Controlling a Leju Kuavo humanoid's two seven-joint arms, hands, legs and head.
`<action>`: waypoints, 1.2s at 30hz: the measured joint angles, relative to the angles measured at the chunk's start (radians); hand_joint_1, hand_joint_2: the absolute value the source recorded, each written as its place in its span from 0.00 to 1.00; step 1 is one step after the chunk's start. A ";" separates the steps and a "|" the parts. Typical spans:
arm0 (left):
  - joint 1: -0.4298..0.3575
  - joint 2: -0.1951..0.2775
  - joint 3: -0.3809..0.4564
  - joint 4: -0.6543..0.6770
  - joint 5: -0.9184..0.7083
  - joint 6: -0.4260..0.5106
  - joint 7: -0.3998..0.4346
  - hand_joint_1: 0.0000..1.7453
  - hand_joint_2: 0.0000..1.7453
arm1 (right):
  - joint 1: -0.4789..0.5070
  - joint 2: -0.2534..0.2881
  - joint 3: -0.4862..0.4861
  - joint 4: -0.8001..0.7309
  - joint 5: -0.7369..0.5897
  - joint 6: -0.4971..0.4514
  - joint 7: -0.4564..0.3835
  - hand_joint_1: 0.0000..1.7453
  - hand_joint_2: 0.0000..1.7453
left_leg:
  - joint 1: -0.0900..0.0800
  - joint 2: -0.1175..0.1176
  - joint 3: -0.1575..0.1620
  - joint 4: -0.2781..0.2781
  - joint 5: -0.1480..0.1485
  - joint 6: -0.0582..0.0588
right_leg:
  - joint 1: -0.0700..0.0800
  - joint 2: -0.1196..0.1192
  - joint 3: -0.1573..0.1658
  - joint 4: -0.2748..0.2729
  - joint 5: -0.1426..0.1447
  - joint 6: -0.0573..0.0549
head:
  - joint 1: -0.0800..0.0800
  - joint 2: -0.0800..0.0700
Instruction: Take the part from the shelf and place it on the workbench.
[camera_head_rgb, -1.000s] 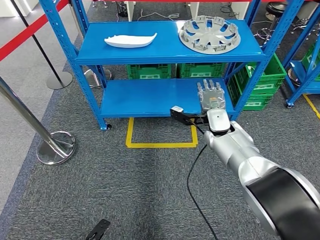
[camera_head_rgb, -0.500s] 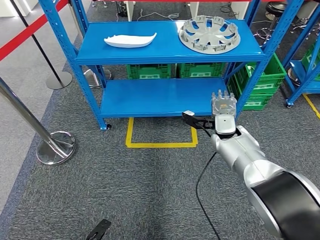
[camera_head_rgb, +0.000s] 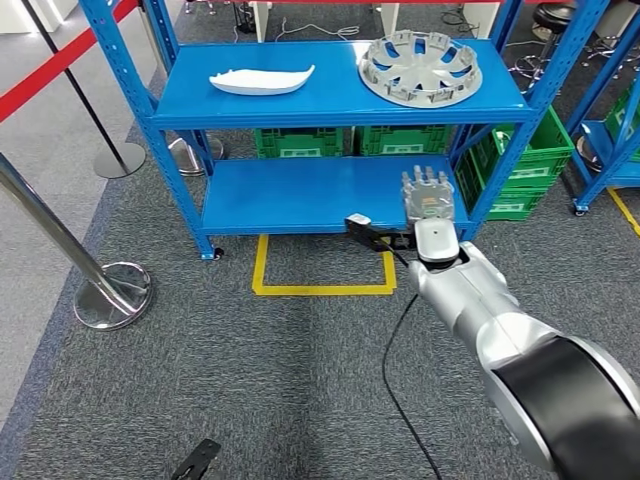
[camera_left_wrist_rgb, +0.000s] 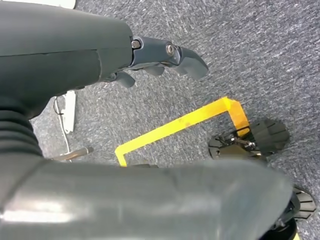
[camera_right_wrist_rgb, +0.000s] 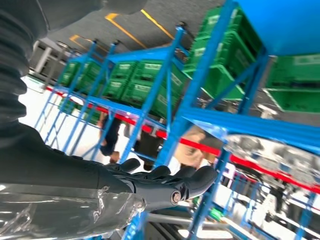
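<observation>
A blue metal shelf unit (camera_head_rgb: 332, 105) with two tiers filled the upper half of the head view, standing on grey carpet (camera_head_rgb: 249, 380). The robot's silver right arm (camera_head_rgb: 498, 330) rose from the lower right corner toward the middle right of the frame. On the top tier, at upper right, lay a round grey wheel cover (camera_head_rgb: 419, 68), flat on the blue surface. To its left on the same tier, well apart from it, lay a long, curved white part (camera_head_rgb: 260, 80). Green crates (camera_head_rgb: 302, 142) sat behind the shelf, between the two tiers, with another green crate (camera_head_rgb: 521, 160) at the right edge of the unit. A yellow taped rectangle (camera_head_rgb: 324, 272) marked the carpet just below the shelf's lower tier. At the left of the frame a chrome barrier post (camera_head_rgb: 113, 290) stood on its round base, and a red belt (camera_head_rgb: 45, 70) crossed the upper left corner. The right hand (camera_head_rgb: 426, 197) was raised in front of the right end of the lower tier, empty, fingers straight and apart, well below the wheel cover. The left hand (camera_left_wrist_rgb: 166, 57), seen in the left wrist view, hung over the carpet holding nothing, its fingers loosely extended.
</observation>
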 joint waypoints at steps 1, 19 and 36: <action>0.000 0.001 0.000 0.000 -0.001 0.000 -0.001 0.00 0.00 | -0.001 0.007 0.000 0.000 0.002 -0.001 -0.004 0.00 1.00 | -0.001 0.000 -0.001 0.001 -0.001 0.002 | -0.001 0.000 0.000 -0.001 0.000 0.002 | 0.000 0.000; 0.004 0.004 0.016 0.000 -0.005 0.003 -0.004 0.00 0.00 | 0.000 0.041 0.000 -0.009 0.013 -0.011 -0.029 0.00 1.00 | 0.017 -0.020 0.034 -0.005 -0.037 -0.018 | -0.011 0.027 -0.091 0.018 0.046 0.014 | 0.015 0.000; 0.008 0.003 0.020 0.000 -0.008 0.001 -0.005 0.00 0.00 | 0.004 0.048 -0.001 -0.018 0.018 -0.018 -0.035 0.00 1.00 | 0.003 -0.002 -0.088 -0.022 0.078 0.003 | -0.003 0.028 0.021 0.011 -0.042 0.004 | 0.002 0.000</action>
